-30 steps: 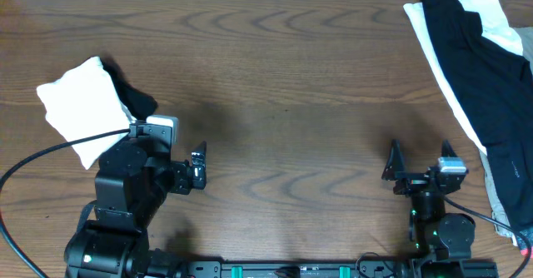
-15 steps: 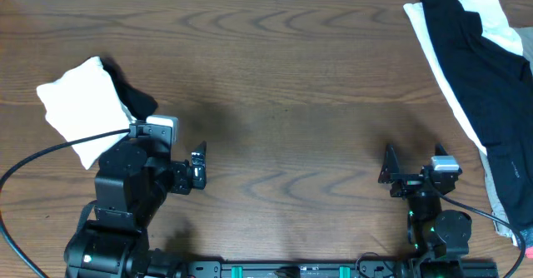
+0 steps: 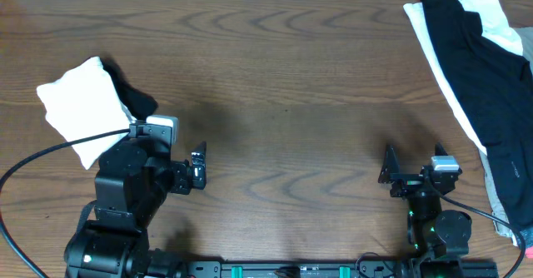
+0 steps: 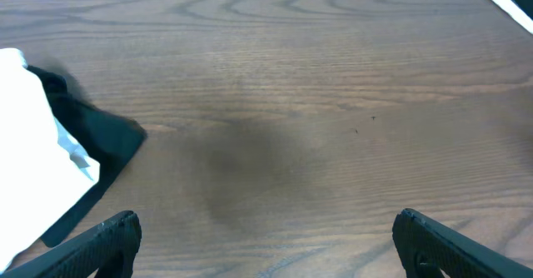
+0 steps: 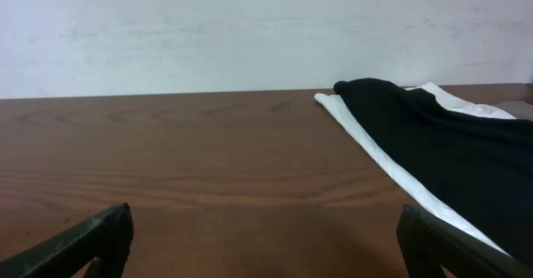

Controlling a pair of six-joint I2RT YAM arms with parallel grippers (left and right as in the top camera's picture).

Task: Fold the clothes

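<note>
While nothing is gripped, both arms sit at the near edge of the tabletop [image 3: 283,78]: left pincer [image 3: 197,166] wide, empty; right pincer [image 3: 414,176] wide, empty. Mid-left: folded white bundle [image 3: 79,107] over a black piece [image 3: 138,101]. Far right: unfolded heap, black garment [image 3: 475,70] over white garment [image 3: 433,53]. The next pick is probably best made at the black garment's edge, taking one layer only.

On the table [image 3: 283,78]:
- folded bundle [image 3: 79,110] lies ahead and left of the left gripper [image 3: 198,168] fingers, apart from them.
- heap of clothes [image 3: 487,70] lies ahead and right of the right gripper [image 3: 416,176] fingers, well apart, reaching the table's right edge.
- within the heap, one garment lies over another.
</note>
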